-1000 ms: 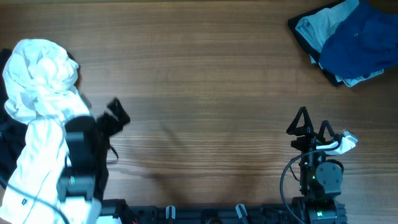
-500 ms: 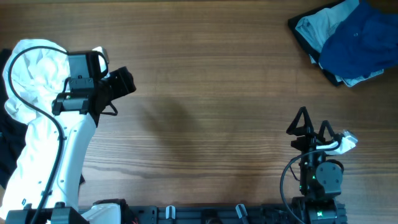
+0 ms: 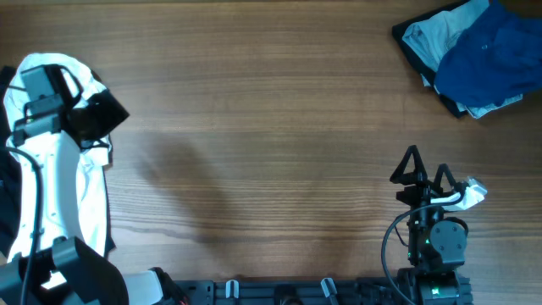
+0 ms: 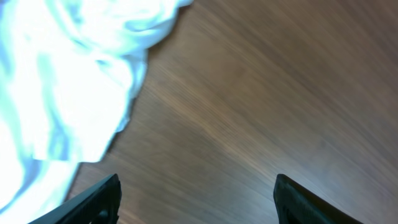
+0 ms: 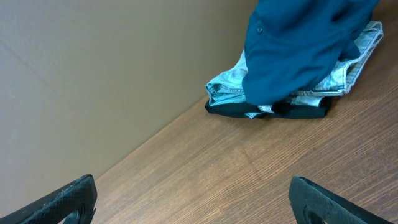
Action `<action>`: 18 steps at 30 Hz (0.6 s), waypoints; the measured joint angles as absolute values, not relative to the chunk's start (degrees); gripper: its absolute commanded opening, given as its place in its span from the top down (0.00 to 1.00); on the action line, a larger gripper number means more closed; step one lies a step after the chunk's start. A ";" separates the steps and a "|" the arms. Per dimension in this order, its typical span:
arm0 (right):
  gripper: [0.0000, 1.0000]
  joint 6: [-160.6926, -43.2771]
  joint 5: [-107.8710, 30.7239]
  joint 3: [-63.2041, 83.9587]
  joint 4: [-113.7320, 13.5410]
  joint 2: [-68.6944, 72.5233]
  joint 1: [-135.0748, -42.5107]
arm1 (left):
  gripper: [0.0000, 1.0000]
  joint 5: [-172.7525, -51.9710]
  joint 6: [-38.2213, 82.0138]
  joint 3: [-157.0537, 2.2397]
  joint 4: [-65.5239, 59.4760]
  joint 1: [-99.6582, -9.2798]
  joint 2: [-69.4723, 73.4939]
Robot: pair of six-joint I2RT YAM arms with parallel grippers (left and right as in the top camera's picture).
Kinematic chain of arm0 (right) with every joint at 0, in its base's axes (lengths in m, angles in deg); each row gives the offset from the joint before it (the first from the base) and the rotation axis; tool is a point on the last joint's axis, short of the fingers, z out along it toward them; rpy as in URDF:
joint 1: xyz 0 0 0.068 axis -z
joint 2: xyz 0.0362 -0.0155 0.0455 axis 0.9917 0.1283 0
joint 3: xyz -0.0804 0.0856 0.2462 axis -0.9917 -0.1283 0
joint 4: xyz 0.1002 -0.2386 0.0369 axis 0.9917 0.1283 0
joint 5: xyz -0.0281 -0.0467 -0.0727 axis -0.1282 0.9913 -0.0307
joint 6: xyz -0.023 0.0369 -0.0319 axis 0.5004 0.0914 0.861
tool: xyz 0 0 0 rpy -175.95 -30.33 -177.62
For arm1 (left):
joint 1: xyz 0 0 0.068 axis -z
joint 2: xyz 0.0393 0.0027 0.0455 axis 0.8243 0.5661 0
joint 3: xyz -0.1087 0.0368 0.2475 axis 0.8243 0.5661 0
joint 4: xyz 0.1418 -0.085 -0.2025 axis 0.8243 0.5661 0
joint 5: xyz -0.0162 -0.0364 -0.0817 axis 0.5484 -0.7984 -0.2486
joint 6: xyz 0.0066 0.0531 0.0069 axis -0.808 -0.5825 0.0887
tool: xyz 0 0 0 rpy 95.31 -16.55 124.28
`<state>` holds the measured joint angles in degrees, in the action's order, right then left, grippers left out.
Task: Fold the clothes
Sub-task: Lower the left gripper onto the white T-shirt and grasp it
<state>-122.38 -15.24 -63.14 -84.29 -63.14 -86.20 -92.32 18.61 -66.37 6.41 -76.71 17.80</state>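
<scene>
Currently my left gripper (image 3: 108,117) hangs over the white T-shirt (image 3: 51,72), at the edge that faces the middle of the table (image 3: 271,102). The shirt lies at the far left. It has a bunched mound at the far end and a long strip trailing toward the near edge. My fingers are wide apart with nothing between them. In the left wrist view only bare wood shows between the tips, with the cloth off to one side.

Risks, as I judge them:
- Closing into the mound would pinch several layers at once. The shirt would then lift as a lump and not spread flat.
- From this offset, closing could catch nothing, or only a thin fold that slips out.
- My own left arm lies across the trailing strip, so a pull toward the middle could snag the cloth on it.
- The left wrist view is washed out and blurred. I cannot tell whether a hem, a sleeve or a plain fold lies nearest.

Surroundings:
- The right gripper (image 3: 425,169) sits near the front right, fingers wide and empty, well apart from all cloth.
- In the far right corner is a heap: a dark blue garment (image 3: 487,55) on top, a pale grey-blue garment (image 3: 428,38) under it, and a black garment (image 5: 267,112) at the bottom edge.
- The heap is well apart from the shirt.
- Nothing stands on the wood between the shirt and the heap. The only obstruction is my arm over the shirt.
</scene>
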 measured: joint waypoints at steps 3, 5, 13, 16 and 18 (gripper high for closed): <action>0.00 -122.38 -15.24 -63.14 -84.27 -63.14 -86.20 | 0.24 -92.12 19.68 -68.73 9.75 -80.42 19.20; 0.00 -122.38 -15.24 -63.14 -84.29 -63.14 -86.20 | 0.25 -92.14 20.92 -70.19 11.54 -83.44 20.16; 0.00 -122.40 -15.24 -63.14 -84.29 -63.14 -86.20 | 0.22 -92.17 22.19 -78.17 18.49 -90.61 28.16; 0.00 -122.40 -15.24 -63.14 -84.29 -63.14 -86.20 | 0.23 -92.17 21.95 -82.41 20.37 -90.02 33.34; 0.00 -122.40 -15.24 -63.14 -84.29 -63.14 -86.20 | 0.26 -92.14 21.75 -85.71 22.84 -89.54 36.73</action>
<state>-122.40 -15.24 -63.14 -84.29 -63.14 -86.20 -92.14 21.75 -85.71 22.84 -89.54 36.73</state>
